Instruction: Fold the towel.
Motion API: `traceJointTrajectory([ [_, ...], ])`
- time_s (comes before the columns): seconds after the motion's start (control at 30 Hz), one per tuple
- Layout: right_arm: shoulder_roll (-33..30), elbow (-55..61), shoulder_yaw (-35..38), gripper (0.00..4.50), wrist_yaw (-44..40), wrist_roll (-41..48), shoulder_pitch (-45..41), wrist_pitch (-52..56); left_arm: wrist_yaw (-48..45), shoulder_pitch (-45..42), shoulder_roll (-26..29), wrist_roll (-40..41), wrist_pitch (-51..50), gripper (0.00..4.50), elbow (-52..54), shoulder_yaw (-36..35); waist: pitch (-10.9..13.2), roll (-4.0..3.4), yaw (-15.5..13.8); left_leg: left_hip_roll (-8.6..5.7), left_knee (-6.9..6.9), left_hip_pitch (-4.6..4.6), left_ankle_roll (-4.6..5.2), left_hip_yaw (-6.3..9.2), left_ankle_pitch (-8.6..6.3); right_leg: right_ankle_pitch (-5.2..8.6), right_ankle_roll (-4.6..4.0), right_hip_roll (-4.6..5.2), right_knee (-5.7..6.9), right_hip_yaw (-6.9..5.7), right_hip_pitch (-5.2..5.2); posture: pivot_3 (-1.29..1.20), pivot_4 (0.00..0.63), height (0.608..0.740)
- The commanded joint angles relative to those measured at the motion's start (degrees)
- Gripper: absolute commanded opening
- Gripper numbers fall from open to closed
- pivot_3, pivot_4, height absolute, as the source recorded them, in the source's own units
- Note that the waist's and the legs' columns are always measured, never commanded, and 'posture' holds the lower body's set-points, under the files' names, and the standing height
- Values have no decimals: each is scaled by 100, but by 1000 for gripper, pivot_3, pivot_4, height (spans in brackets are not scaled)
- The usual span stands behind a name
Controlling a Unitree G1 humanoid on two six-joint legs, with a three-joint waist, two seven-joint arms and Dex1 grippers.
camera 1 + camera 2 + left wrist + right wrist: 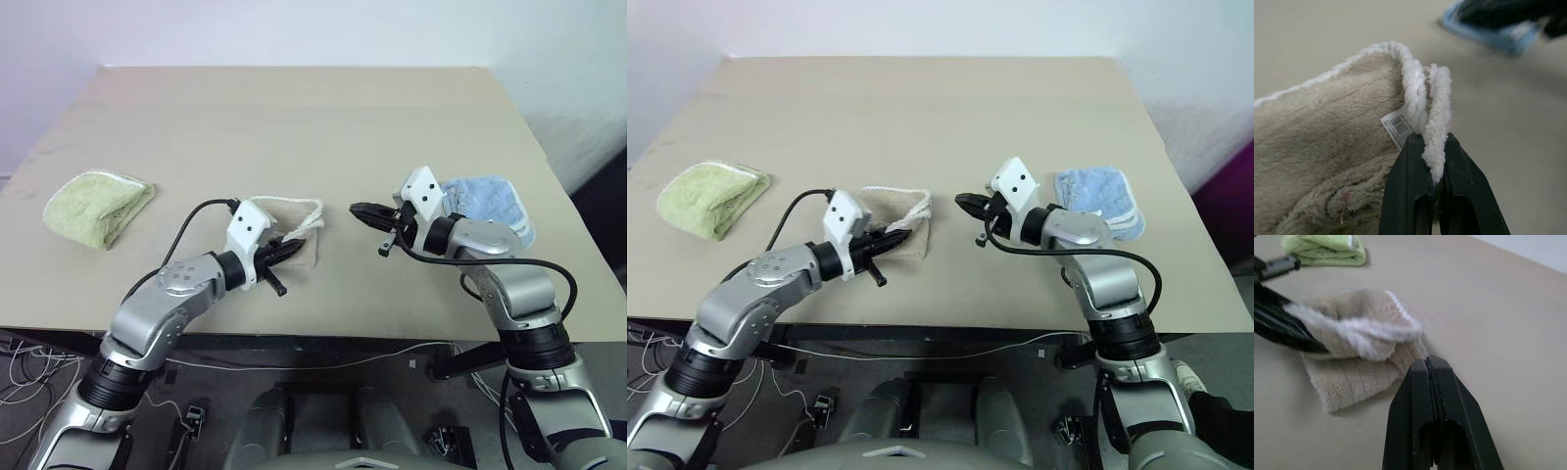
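The towel [286,217] is a beige cloth with thick white corded edging, lying folded small at the middle of the table near the front edge. My left gripper [292,247] is shut on its white corded edge [1436,122] and lifts that edge slightly off the pile; a small barcode label [1398,128] shows beside the grip. My right gripper [359,210] hovers just to the right of the towel, shut with nothing between its fingers. In the right wrist view the towel [1352,372] lies ahead of the shut right gripper [1427,361].
A small light-green folded cloth [98,206] lies at the left of the tan table [294,108]. A small light-blue folded cloth [490,206] lies at the right, behind my right wrist. Cables hang below the table's front edge.
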State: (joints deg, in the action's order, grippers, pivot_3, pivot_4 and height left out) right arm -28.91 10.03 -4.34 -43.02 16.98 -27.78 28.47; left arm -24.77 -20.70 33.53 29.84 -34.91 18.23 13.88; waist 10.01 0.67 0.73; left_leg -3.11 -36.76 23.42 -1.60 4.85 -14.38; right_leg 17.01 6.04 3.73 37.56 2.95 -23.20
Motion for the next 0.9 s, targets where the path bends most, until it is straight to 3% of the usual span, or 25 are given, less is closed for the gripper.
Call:
traceJointTrajectory([
  [0.03, -78, 391, 133, 0, 80, 39, 50, 31, -82, -175, -47, -527, -83, 93, -20, 247, 0, 0, 4, 0, 0, 0, 0, 0, 0, 0, 0, 0, 0, 0, 0, 0, 150, 740],
  [0.1, -92, 447, 142, 0, 97, 49, 87, 52, -139, -179, -92, -657, -168, 93, -31, 293, 0, 0, 5, 0, 0, 0, 0, 0, 0, 0, 0, -1, 0, 0, 0, 0, 150, 740],
  [0.2, -116, 506, 156, 0, 111, 55, 116, 87, -238, -127, -147, -755, -279, 733, -5, 279, 0, 0, -2, 0, 0, 0, 0, 0, 0, 0, 1, 0, 0, 0, 0, 0, 150, 740],
  [0.37, -141, 546, 142, 0, 127, 66, 128, 114, -332, 29, -312, -533, -469, 2413, 163, -105, 0, 0, 2, 0, 0, 0, 1, 0, 0, 0, 1, 3, 0, 0, 0, 0, 150, 740],
  [0.57, 49, 443, -1, 0, 232, 64, 39, 221, -448, 399, -516, 545, -842, 4438, 530, -1494, 0, 0, 11, 3, -1, 0, 0, 1, 0, 0, 1, 4, 0, 0, -1, 0, 150, 740],
  [0.7, 419, 245, -166, 0, 353, 73, -149, 336, -498, 457, -403, 789, -743, 4269, 423, -2213, 0, 0, 10, 6, -1, 0, 0, 2, 0, 0, 1, 3, 2, -1, -2, 0, 150, 740],
  [0.9, 952, -257, -501, 0, 362, -28, -553, 219, -770, 177, -171, 462, -168, 2474, -80, -2471, 1, 0, -9, 2, -3, 0, -1, 1, 1, -1, 2, -2, 1, -3, -1, 0, 150, 740],
])
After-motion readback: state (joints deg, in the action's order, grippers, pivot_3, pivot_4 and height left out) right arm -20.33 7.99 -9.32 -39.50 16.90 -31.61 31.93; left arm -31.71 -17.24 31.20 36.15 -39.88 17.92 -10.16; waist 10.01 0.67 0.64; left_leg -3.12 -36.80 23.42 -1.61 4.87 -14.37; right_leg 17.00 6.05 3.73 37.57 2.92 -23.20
